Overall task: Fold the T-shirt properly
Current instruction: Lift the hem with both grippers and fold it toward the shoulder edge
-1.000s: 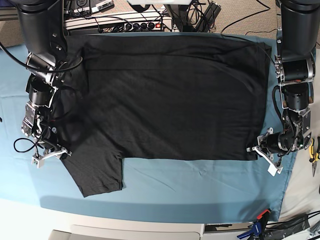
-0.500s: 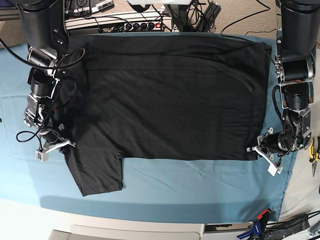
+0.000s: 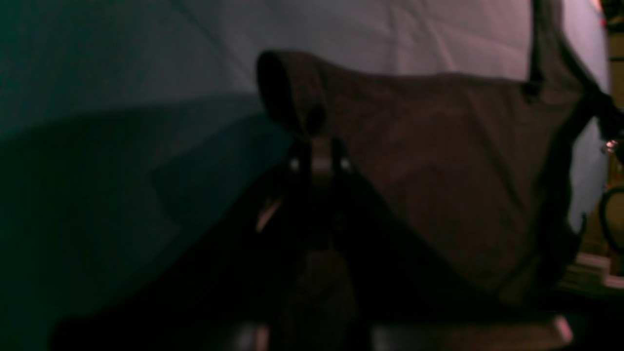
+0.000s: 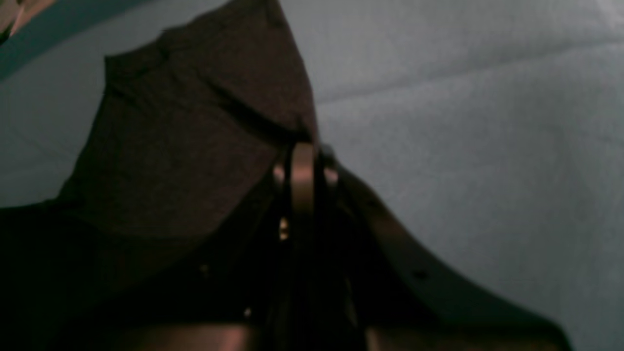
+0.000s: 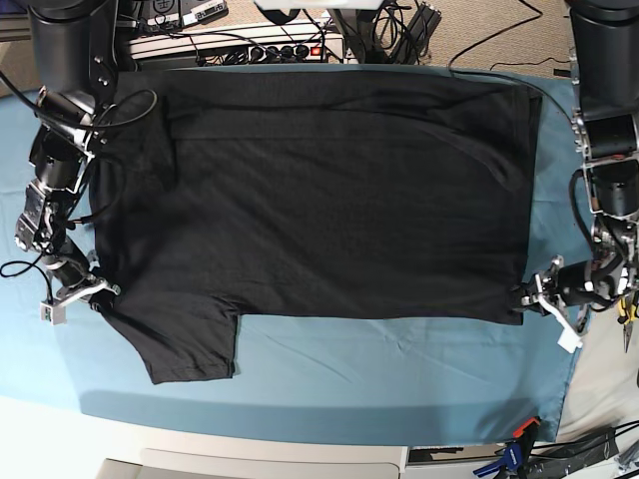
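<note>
At the desk's left edge in the base view, the right gripper (image 5: 97,295) has its fingers clamped on the T-shirt (image 5: 329,190) at its sleeve-side edge, near the front-left corner; its wrist view shows fabric tented up over the pinch. The black shirt lies spread flat across the blue table cloth (image 5: 399,369), one sleeve (image 5: 190,344) pointing toward the front edge. At the right edge, the left gripper (image 5: 527,296) pinches the shirt's corner, likely to tension the cloth before a fold. Cables and a power strip (image 5: 235,42) crowd the back edge; pliers (image 5: 627,309) lie at far right.
</note>
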Robot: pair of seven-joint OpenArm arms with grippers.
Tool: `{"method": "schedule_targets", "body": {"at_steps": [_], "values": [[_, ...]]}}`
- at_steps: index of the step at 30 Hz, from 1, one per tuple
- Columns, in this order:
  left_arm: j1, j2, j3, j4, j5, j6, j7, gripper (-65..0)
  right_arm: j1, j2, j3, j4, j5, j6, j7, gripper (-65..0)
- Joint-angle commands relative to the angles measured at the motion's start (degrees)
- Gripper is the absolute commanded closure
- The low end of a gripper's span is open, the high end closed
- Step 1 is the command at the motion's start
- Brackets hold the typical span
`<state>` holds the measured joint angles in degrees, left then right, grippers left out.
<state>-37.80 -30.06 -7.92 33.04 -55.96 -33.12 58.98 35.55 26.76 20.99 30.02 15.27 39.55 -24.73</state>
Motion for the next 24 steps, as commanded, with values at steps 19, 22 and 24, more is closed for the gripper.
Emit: {"method": "schedule_targets", "body": {"at_steps": [19,22,24], "values": [[0.83,-8.07,-0.13,0.98,-25.73,-4.52,15.61,0.0,-15.93,3.72,0.07,21.77,19.06,0.45,-14.6,0.0],[1.97,-8.76,-0.13,0.98,-28.87,-6.38,17.35,0.0,-19.12,3.78,0.07,27.32,20.74,0.45,-17.51,0.0],[2.78,-9.27,-0.13,0.98,-29.04,-6.67,18.84,0.0,-20.96,4.0,0.07,30.1,21.42,0.45,-18.43,0.0]]}}
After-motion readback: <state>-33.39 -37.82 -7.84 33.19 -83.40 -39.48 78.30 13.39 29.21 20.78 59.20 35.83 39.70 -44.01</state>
